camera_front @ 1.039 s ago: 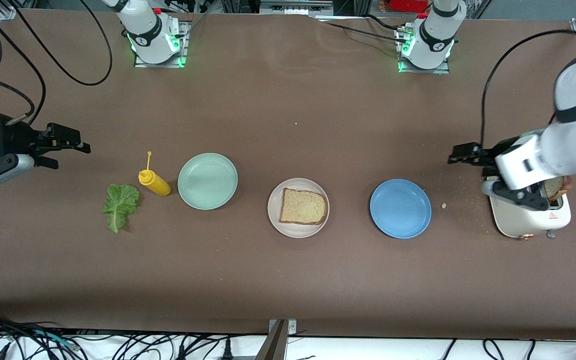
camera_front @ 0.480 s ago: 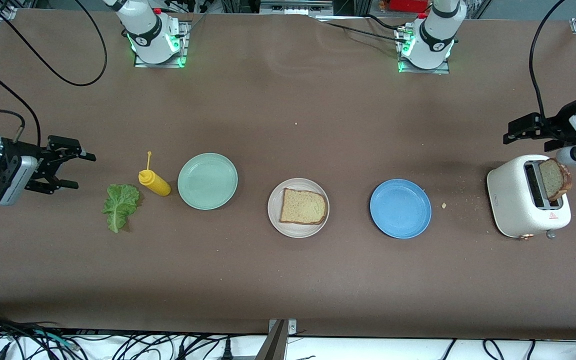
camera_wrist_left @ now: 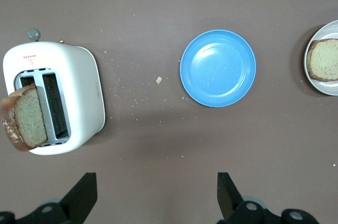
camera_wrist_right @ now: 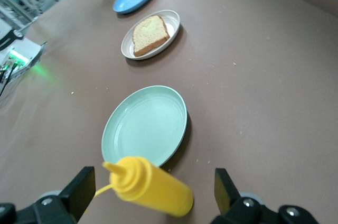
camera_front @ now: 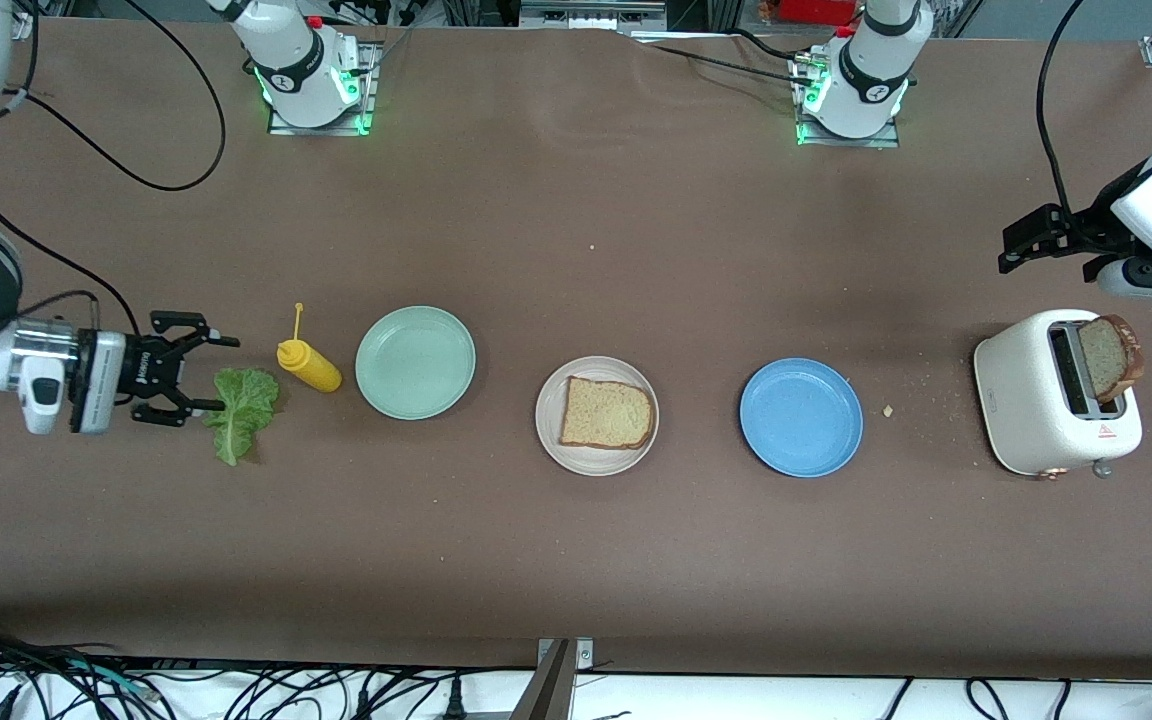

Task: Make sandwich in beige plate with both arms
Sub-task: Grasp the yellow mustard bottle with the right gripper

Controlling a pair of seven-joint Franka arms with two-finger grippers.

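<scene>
The beige plate [camera_front: 548,432] lies mid-table with one bread slice [camera_front: 607,413] on it. A second bread slice [camera_front: 1108,356] sticks out of a white toaster [camera_front: 1036,400] at the left arm's end. The green lettuce leaf [camera_front: 241,408] lies on the table at the right arm's end. My right gripper [camera_front: 221,374] is open and empty still well above the table, short of the lettuce. My left gripper [camera_front: 1004,250] is open and empty, up in the air beside the toaster. The left wrist view shows the toaster [camera_wrist_left: 79,92], its slice [camera_wrist_left: 24,123] and the plate [camera_wrist_left: 317,82].
A yellow mustard bottle [camera_front: 309,366] lies next to the lettuce, before the right gripper [camera_wrist_right: 153,195]. A mint-green plate [camera_front: 415,362] and a blue plate [camera_front: 801,417] flank the beige plate. Crumbs lie between the blue plate and the toaster.
My right gripper has come down and moved toward the lettuce, but is still well above it. My left gripper has lifted off the toaster and drawn away toward the table's end, leaving the slice in its slot.
</scene>
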